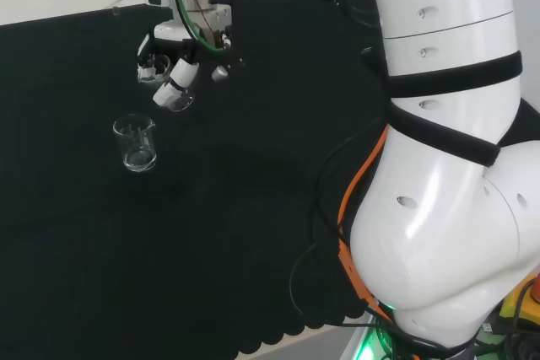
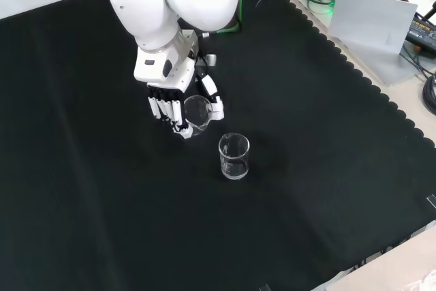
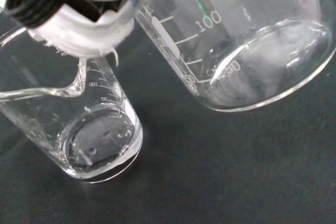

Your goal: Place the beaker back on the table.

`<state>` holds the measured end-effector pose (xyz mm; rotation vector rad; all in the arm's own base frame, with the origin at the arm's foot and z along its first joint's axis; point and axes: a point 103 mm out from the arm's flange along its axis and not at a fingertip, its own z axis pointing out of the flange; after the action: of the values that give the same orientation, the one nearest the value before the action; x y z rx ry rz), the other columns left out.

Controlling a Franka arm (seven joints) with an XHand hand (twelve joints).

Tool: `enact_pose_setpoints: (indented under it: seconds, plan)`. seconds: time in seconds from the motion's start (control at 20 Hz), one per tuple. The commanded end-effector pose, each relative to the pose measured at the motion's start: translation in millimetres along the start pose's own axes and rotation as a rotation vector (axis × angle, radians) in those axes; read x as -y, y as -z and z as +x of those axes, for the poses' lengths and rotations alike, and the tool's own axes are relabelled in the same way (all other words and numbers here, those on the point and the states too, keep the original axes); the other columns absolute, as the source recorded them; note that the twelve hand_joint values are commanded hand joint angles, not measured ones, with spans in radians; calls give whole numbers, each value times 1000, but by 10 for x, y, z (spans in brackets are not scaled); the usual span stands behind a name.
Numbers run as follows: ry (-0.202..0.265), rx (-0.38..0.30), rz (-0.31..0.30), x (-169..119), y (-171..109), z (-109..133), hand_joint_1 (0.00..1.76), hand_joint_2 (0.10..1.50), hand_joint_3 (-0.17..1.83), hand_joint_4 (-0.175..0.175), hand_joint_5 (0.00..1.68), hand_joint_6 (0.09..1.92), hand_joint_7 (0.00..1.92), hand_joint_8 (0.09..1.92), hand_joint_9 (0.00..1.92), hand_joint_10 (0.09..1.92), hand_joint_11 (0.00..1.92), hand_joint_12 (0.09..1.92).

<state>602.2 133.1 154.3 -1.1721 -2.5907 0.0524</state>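
a: your fingers (image 2: 163, 109) are curled round a clear glass beaker (image 2: 197, 114), with the thumb on its other side. so the hand (image 2: 178, 110) is holding it, up off the black cloth (image 2: 82, 189).

b: and how does the beaker sit between them?

a: tilted. in the wrist view its base and printed scale marks (image 3: 210, 22) sit close past the palm, leaning over.

b: anything else near your fingertips?

a: yes, a second clear beaker (image 2: 234, 156) stands upright on the cloth just beyond the fingertips, lower and to the right in the front view. it stands apart from the held one. whether it holds any liquid, you cannot tell.
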Motion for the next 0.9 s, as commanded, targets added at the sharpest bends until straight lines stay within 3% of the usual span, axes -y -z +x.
enact_pose_setpoints:
  seconds: [0.05, 0.9]
  plan:
    - [21, -52, -31, -47, -191, -65, 1116, 636, 731, 175, 1241, 767, 1638, 87, 1551, 87, 1123, 907]
    - [58, -139, -126, -212, -447, -252, 1114, 641, 728, 175, 1235, 776, 1629, 87, 1547, 87, 1121, 897]
